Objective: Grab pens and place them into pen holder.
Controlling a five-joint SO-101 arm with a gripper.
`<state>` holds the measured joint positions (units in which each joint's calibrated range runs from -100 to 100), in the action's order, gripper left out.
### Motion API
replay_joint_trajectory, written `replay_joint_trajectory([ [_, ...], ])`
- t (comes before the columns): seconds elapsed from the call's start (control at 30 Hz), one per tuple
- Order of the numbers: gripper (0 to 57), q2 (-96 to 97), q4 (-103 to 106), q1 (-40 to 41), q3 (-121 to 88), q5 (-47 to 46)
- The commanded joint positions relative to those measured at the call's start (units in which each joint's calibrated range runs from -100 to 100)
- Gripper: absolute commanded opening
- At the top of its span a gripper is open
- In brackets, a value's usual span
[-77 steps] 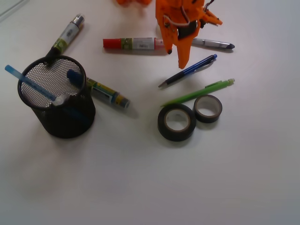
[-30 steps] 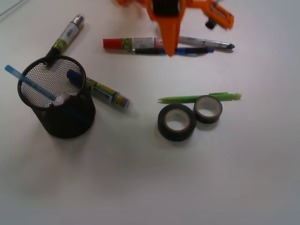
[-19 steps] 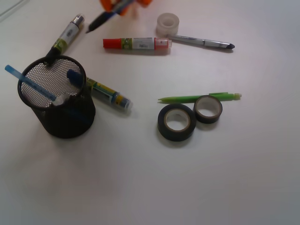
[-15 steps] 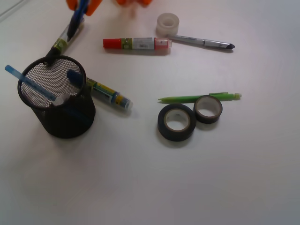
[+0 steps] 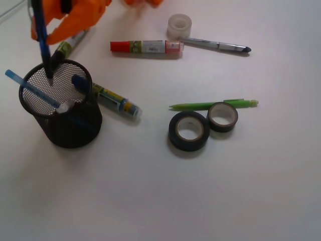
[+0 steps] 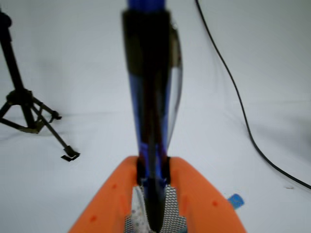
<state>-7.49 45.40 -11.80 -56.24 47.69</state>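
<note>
Orange pincer (image 5: 47, 22), upper left of the frame, is clamped on the dark blue pen (image 5: 42, 37), held near-vertical so its tip is aimed into the pen holder (image 5: 60, 103) just below.

White bench (image 5: 150, 201) below me carries: mesh pen holder (image 5: 75, 128), three markers (image 5: 145, 47), green pen (image 5: 210, 105), silver pen (image 5: 215, 45), two black tape rolls (image 5: 188, 131), clear tape roll (image 5: 179, 25).
</note>
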Motion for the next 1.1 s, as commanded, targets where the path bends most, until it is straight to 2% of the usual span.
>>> replay_joint_trajectory([
  [0.0, 6.3, 1.24, 2.54, -0.2, -0.1, 0.29],
  [0.13, 17.7, 2.01, 2.46, 1.97, 0.08, 0.24],
  [0.3, 23.3, 1.07, 2.28, 2.34, 0.72, -2.54],
  [0.43, 23.5, -4.37, -5.68, 4.74, 3.62, -11.72],
  [0.67, 23.2, -14.14, -54.67, 15.65, 16.39, -28.47],
  [0.8, 23.1, -10.15, -79.17, 21.41, 25.27, -32.38],
  [1.07, 23.1, 10.59, -100.78, 26.12, 41.84, -33.6],
])
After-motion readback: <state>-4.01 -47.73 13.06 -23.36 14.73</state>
